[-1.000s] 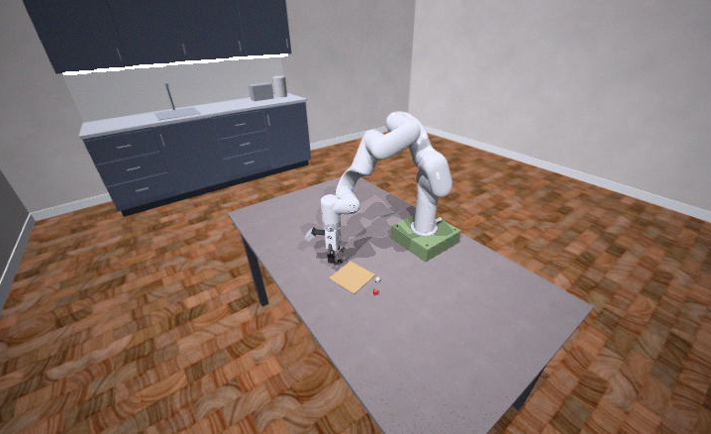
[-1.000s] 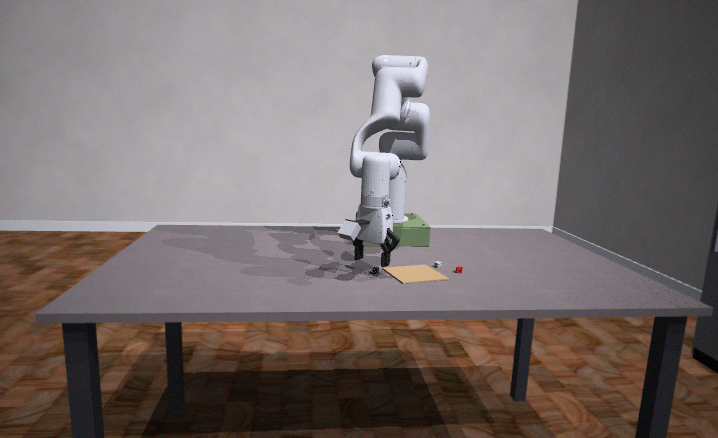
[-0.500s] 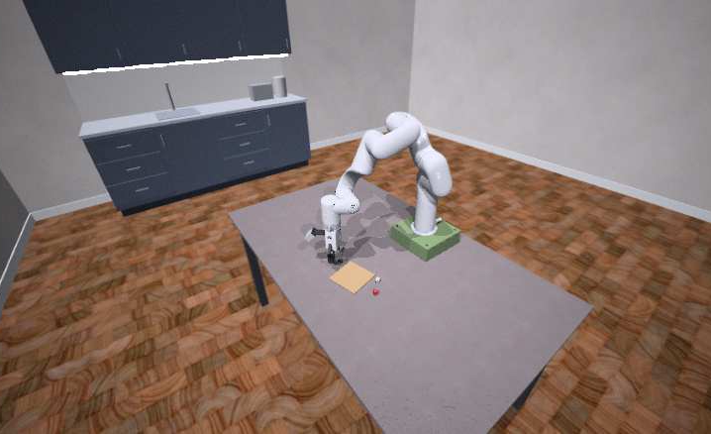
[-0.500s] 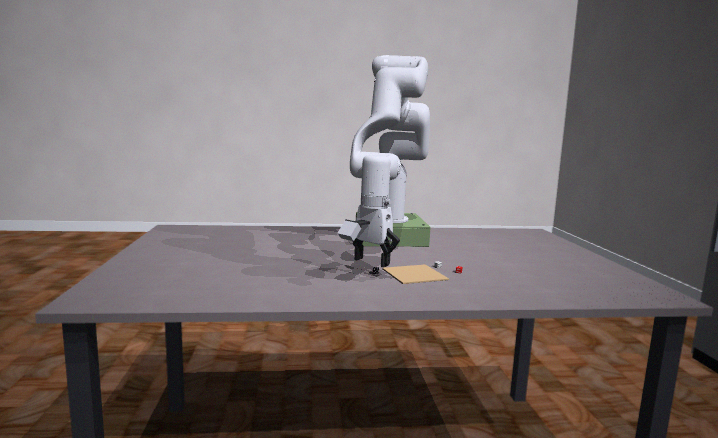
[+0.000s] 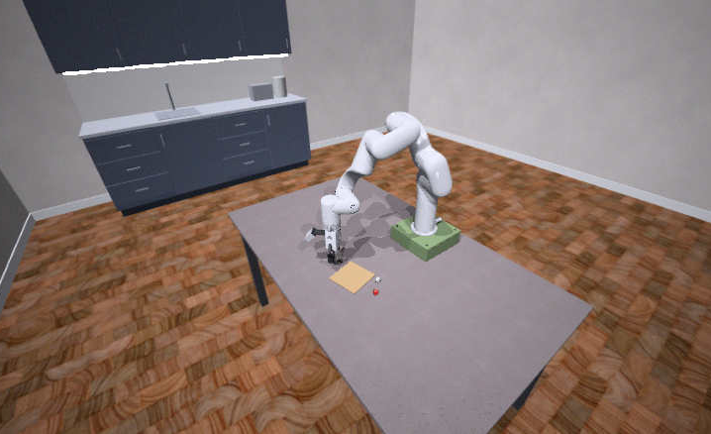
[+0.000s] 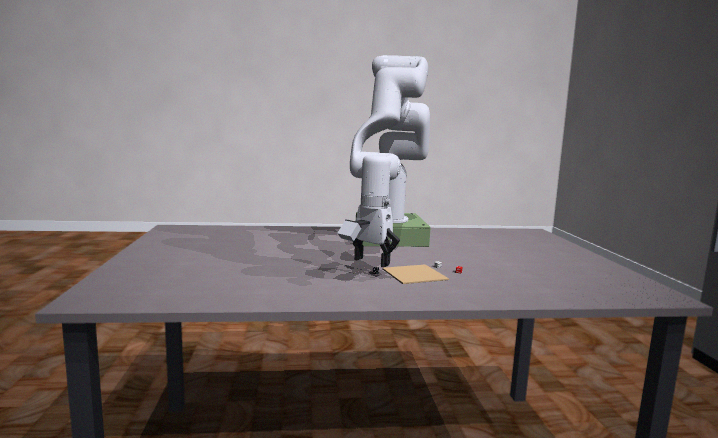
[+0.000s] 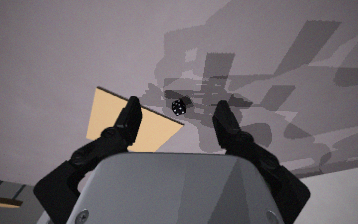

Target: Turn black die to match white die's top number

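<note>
The black die (image 7: 178, 107) lies on the grey table just off a corner of the tan mat. It also shows in the exterior view (image 6: 374, 270), left of the mat (image 6: 415, 273), and it is partly hidden by the fingers in the top view (image 5: 339, 261). My gripper (image 7: 178, 107) is open and empty, low over the die, with one finger on each side of it and gaps to both. The white die (image 5: 378, 278) and the red die (image 5: 375, 291) lie on the table beside the mat (image 5: 352, 276). Their top numbers are too small to read.
The arm's green base (image 5: 425, 237) stands on the table behind the mat. The table's near edge in the top view (image 5: 251, 237) lies left of the gripper.
</note>
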